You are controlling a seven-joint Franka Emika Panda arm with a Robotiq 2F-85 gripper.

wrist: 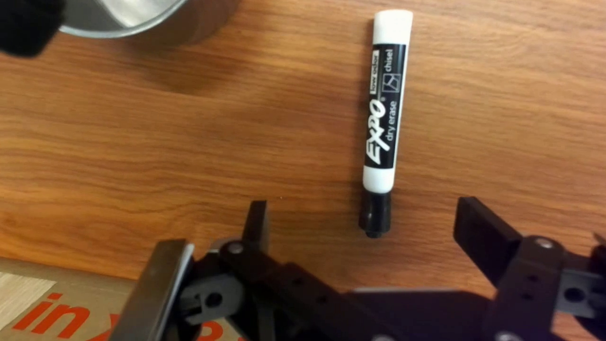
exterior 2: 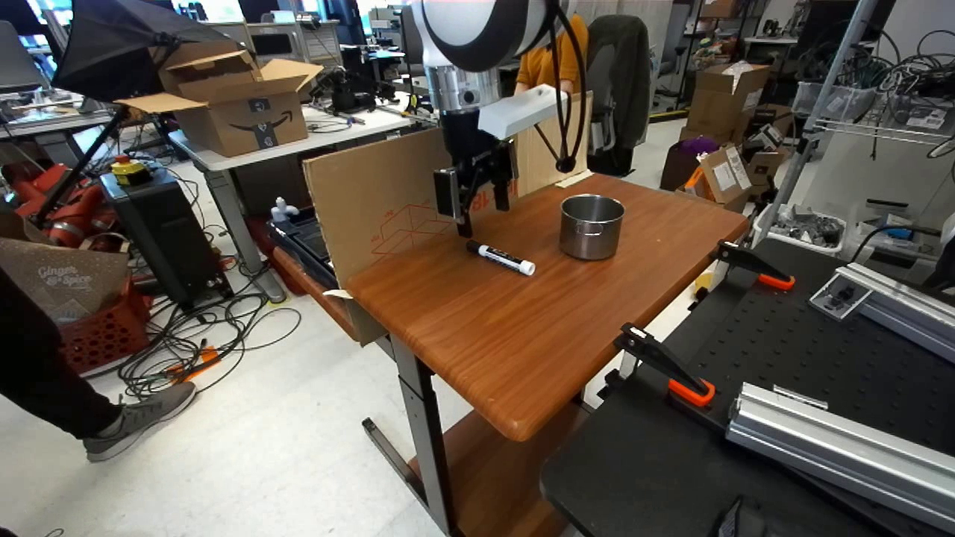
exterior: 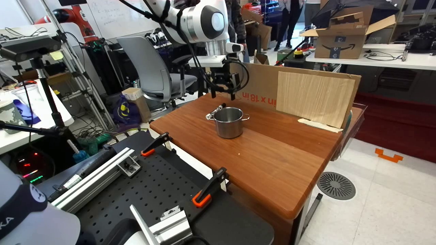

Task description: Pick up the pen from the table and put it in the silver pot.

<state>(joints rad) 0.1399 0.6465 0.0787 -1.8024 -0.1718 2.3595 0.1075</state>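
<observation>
In the wrist view the pen [wrist: 384,123] lies flat on the wooden surface [wrist: 236,142], its long axis running nearly from six to twelve o'clock, leaning a touch toward one. The cap end points to six and shows between the tips of the jaws; the white end is well ahead, near twelve. The jaws are parted wide along the nine-to-three line and grasp nothing; in both exterior views they hang above the surface, apart from the pen. Their closing direction thus crosses the pen almost squarely, so little turning seems needed. The middle of the pen lies toward twelve, though, and the next move probably calls for a shift that way while lowering, lest only the cap be pinched. In an exterior view the silver pot [exterior 2: 592,245] stands upright near the pen, between two and three o'clock from it.
</observation>
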